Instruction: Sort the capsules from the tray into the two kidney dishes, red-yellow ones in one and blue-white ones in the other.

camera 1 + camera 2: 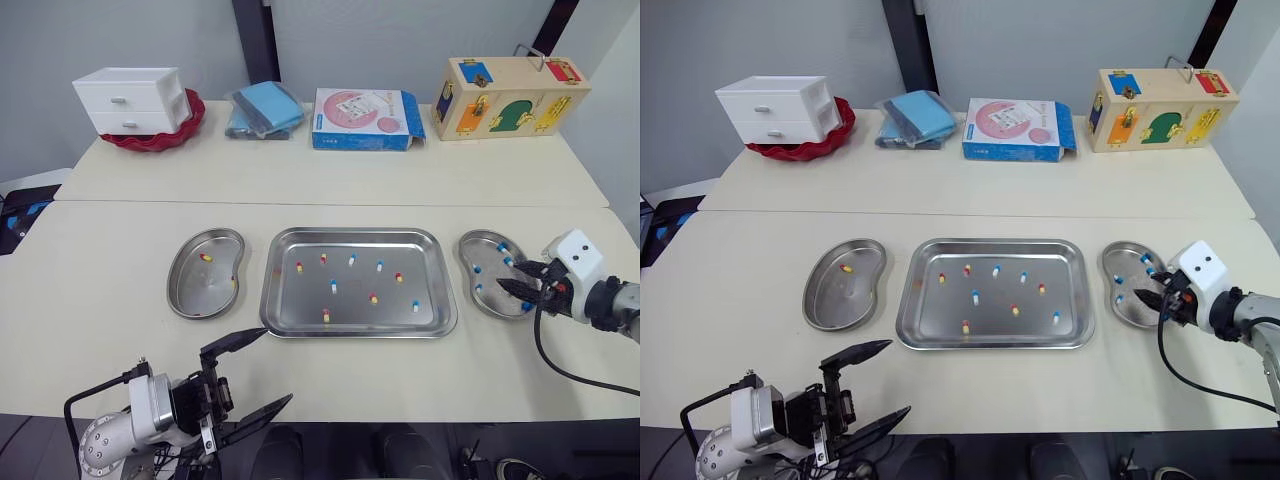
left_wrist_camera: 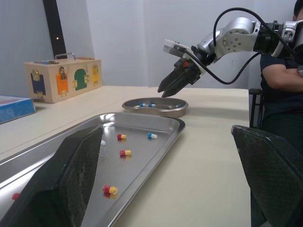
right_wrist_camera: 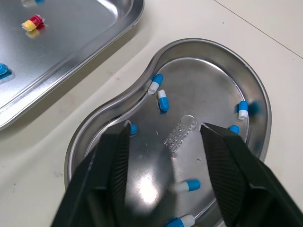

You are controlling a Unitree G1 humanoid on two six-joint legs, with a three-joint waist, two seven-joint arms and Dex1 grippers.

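1. The tray (image 1: 425,255) sits mid-bench (image 1: 100,250), capsules (image 1: 334,286) scattered in it;
2. the left kidney dish (image 1: 200,295) and right kidney dish (image 1: 464,255) flank it, capsules in both;
3. behind, left to right: drawer unit (image 1: 132,100), packet (image 1: 265,110), flat box (image 1: 365,118), latch box (image 1: 510,98).

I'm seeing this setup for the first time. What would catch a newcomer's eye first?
The shiny steel tray in the middle of the table, dotted with loose capsules, draws the eye first. At its right, the right gripper hovers open over a kidney dish holding blue-white capsules. The left gripper hangs open near the table's front edge, short of the left dish.
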